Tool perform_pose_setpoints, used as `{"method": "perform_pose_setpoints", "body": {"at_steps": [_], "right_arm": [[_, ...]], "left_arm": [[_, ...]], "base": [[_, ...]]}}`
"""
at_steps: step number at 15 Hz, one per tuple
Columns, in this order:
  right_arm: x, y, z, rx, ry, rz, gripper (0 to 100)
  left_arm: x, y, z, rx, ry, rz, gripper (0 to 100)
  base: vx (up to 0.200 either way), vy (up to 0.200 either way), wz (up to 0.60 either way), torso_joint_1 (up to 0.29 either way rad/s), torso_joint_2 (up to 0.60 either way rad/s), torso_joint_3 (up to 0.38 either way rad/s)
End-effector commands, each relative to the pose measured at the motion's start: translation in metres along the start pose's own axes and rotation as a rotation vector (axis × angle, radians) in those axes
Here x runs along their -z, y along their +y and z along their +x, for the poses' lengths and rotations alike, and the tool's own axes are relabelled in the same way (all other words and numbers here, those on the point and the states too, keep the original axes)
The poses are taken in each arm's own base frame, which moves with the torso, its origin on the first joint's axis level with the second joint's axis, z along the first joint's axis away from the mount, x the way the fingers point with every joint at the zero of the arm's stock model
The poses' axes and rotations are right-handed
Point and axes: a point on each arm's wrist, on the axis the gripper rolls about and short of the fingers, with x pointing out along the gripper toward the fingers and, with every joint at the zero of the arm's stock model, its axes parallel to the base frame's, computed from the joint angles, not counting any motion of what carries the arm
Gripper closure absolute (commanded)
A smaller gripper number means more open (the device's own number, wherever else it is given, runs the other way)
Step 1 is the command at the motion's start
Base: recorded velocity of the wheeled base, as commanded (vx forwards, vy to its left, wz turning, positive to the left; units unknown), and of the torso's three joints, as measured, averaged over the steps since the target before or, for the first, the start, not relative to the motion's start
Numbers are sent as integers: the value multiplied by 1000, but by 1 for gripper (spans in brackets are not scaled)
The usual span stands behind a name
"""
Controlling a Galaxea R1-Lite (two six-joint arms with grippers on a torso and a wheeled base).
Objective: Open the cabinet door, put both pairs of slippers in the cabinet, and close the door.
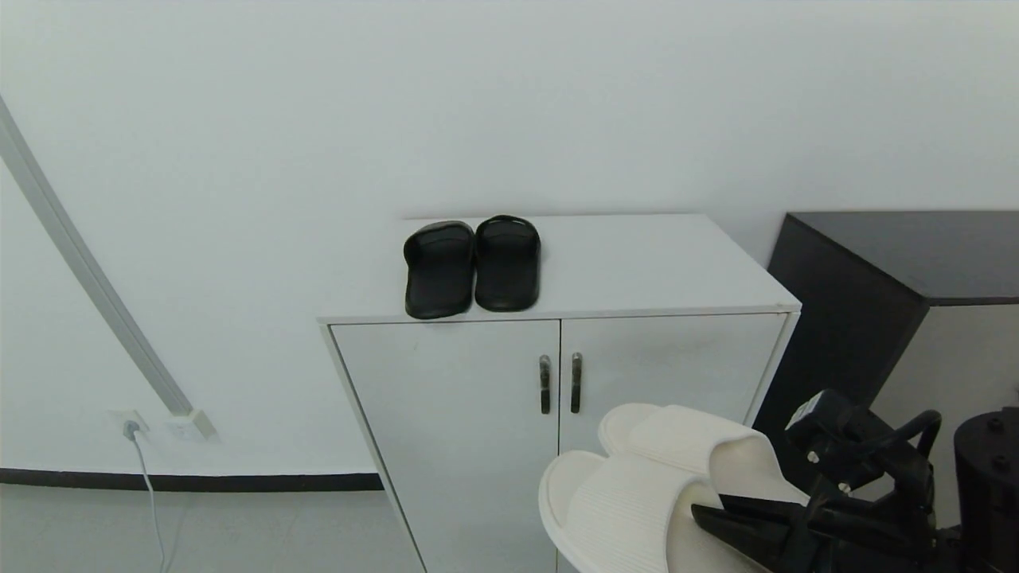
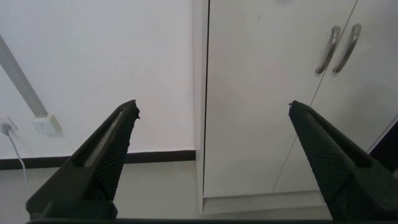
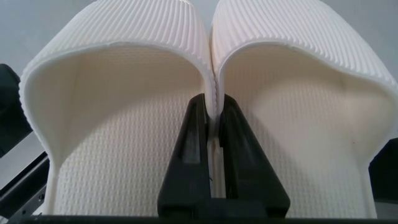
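Right jaws: narrow, clamped on the white slippers (image 3: 118, 87). The fingers (image 3: 189, 149) pinch the two neighbouring strap walls together where the shoes meet. Judgement: gripping at that seam lets one grasp carry both shoes as a pair. In the head view the pair (image 1: 637, 485) hangs low in front of the cabinet (image 1: 637, 263), before its right door (image 1: 669, 366).

Left jaws: wide apart, nothing between them. The fingers (image 2: 102, 158) point at the lower part of the left door (image 2: 261, 93), apart from it.

Both doors are shut. The two handles (image 1: 560, 383) stand side by side at the centre seam.

The black slippers (image 1: 472, 267) lie side by side and touching on the cabinet's top surface, near the front edge above the left door (image 1: 454, 430).

Judgement: opening is not yet done. With the right occupied, the left is free and spread, so it suits taking a handle. Risk: the held pair sits close to the right door and could foul its swing. The left door looks like the safer one to open.
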Motion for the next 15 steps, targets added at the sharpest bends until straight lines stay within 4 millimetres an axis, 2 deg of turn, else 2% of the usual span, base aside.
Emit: {"method": "perform_pose_setpoints", "body": {"at_steps": [1,9,15], "right_arm": [[1,0,0,-3,2,-1,100],[6,4,-2,-18,16,-35,100],[8,4,-1,-18,28,-37,100]], "left_arm": [[0,0,0,0,1,0,0],[0,0,0,1,1,-3,0],[0,0,0,1,1,-4,0]], "base": [[0,0,0,-193,525,330],[0,0,0,-171,493,323],[0,0,0,-111,460,353]]}}
